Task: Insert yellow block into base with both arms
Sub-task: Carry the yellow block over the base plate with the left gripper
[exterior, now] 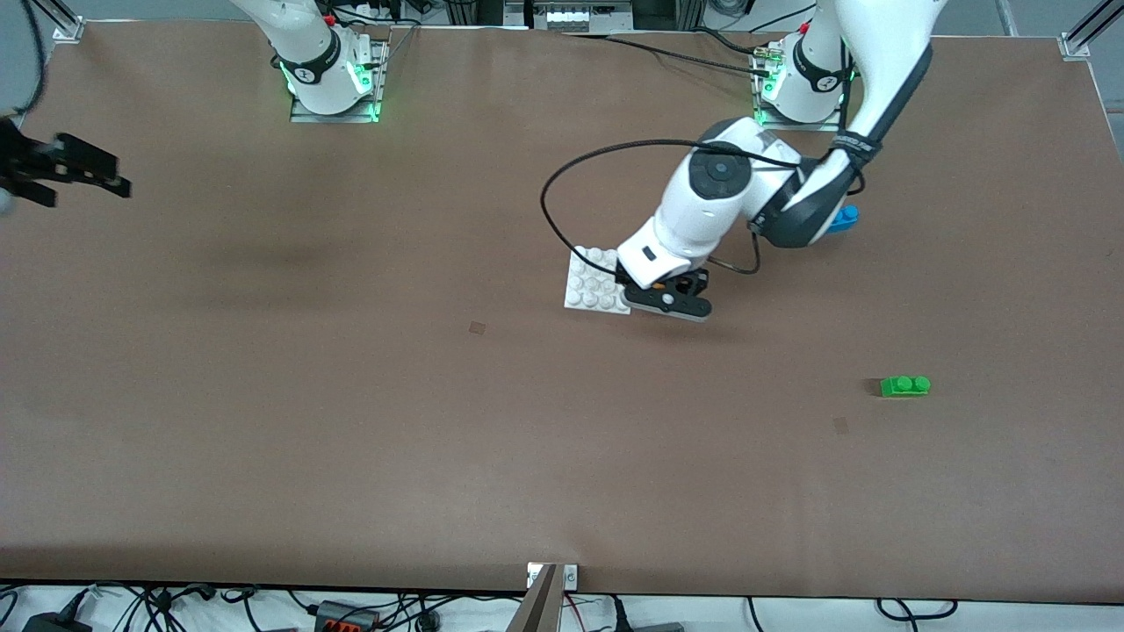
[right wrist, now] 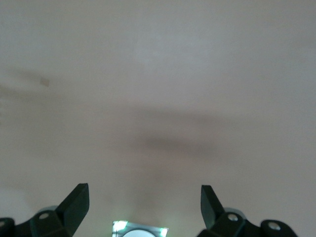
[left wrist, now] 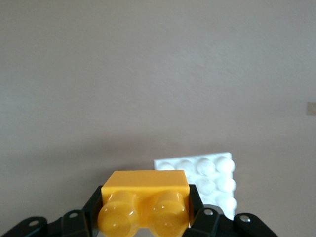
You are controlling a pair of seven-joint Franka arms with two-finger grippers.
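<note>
- The left gripper (exterior: 676, 298) pinches the yellow block (left wrist: 144, 207) over the edge of the base (exterior: 590, 283) toward the left arm's end of the table.
- The right gripper (exterior: 66, 171) hangs spread wide, waiting over the right arm's end of the table, holding nothing.
- With nothing steadying the base, I'd worry it slides or tips when the block presses down.
- The block's 2 studs face the wrist camera, so a skewed seat seems possible.
</note>
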